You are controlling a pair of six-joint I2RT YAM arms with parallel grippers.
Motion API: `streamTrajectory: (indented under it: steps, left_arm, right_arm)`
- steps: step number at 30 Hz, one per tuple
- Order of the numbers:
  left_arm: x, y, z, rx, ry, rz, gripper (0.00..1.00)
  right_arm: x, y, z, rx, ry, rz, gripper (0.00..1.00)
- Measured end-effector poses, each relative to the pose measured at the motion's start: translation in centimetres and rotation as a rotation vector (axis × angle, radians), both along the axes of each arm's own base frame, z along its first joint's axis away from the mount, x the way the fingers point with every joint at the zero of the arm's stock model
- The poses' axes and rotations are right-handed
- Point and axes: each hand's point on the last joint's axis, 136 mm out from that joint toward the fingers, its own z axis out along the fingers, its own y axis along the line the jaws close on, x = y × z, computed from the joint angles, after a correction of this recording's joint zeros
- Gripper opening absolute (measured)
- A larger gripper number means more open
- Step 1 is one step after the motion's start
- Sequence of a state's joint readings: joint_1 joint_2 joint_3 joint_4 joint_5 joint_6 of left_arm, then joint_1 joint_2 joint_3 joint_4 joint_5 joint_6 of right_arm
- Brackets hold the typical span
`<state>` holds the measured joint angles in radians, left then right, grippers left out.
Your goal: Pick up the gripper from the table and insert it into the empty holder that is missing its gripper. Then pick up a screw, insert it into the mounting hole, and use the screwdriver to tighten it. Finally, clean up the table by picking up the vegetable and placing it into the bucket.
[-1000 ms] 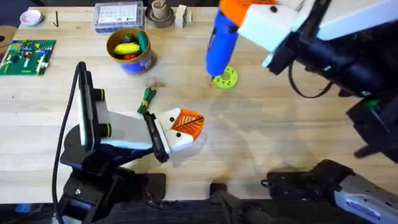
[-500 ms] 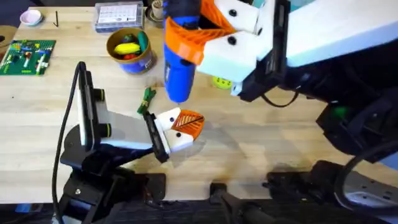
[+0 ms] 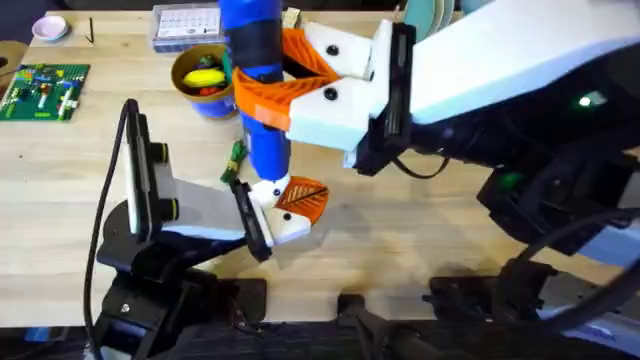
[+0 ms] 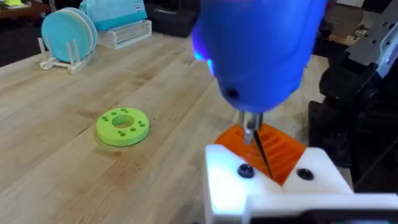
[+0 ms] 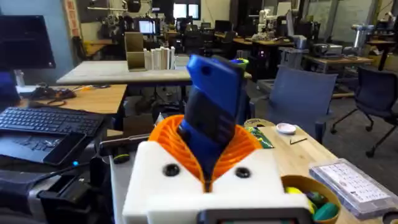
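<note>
While the blue pen-shaped screwdriver [image 3: 258,90] stands nearly upright in the overhead view, the right end effector [image 3: 290,85] clamps its body between orange ribbed pads [image 3: 300,55] on white mounts. The thin metal tip [image 4: 254,138] comes down at the edge of the white holder [image 4: 273,190] of the left end effector [image 3: 292,208], right by a dark screw [image 4: 245,171] seated in a mounting hole; whether tip and screw touch cannot be told. Just behind the tip sits the orange ribbed gripper [image 4: 273,149], set in the holder. In the left wrist view only one finger of the left end effector is plain, so I cannot tell whether it is open or closed. The small green vegetable [image 3: 237,155] lies on the desk [image 3: 420,215] just beyond the left end effector, beside the screwdriver's lower end. The blue bucket [image 3: 205,85], yellow inside and holding coloured toy pieces, stands farther out, near the screwdriver's upper body. A green round disc [image 4: 122,126] lies apart from the left end effector on open wood. The right arm's white link [image 3: 500,60] spans much of the desk's right half, while the desk beneath it is bare.
</note>
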<state>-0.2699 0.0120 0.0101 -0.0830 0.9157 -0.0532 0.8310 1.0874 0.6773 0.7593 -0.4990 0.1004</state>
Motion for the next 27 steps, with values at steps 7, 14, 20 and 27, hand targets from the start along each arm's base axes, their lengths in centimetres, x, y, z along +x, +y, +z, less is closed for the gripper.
streamTrajectory:
  steps: [7,14,20,27]
  left_arm:
    - [0.00,0.00,0.00,0.000,0.000,0.000,0.010]
    - [0.00,0.00,0.00,0.000,0.000,0.000,0.010]
    - [0.00,0.00,0.01,0.000,0.000,0.000,0.010]
    - [0.00,0.00,0.00,0.000,0.000,0.000,0.010]
  right_arm:
    - [-0.23,0.07,-0.11,-0.006,-0.005,0.013,0.020]
    - [-0.43,0.16,-0.16,-0.008,-0.005,0.022,0.020]
    - [-0.54,0.28,-0.22,-0.009,-0.003,0.026,0.020]
    - [-0.63,0.61,-0.59,-0.017,0.004,0.036,0.020]
